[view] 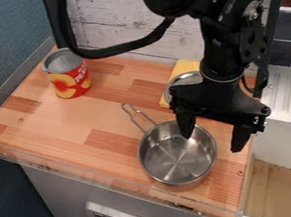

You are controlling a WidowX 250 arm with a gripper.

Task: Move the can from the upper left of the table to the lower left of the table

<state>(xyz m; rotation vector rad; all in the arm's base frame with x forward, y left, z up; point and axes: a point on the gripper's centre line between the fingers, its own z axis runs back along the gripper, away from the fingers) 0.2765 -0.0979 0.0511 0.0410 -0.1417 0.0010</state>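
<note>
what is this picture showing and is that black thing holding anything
This is one picture, from a camera looking down at a slant. The black robot arm enters from the top edge. At its end is a black two-fingered end effector, which does the grasping; its fingers are apart, and it appears to hold nothing. On the wooden tabletop stands a red and yellow metal can, upper left. A shiny metal saucepan sits nearer the front. Behind it, partly hidden by the arm, are a round silvery object and something yellow.
</note>
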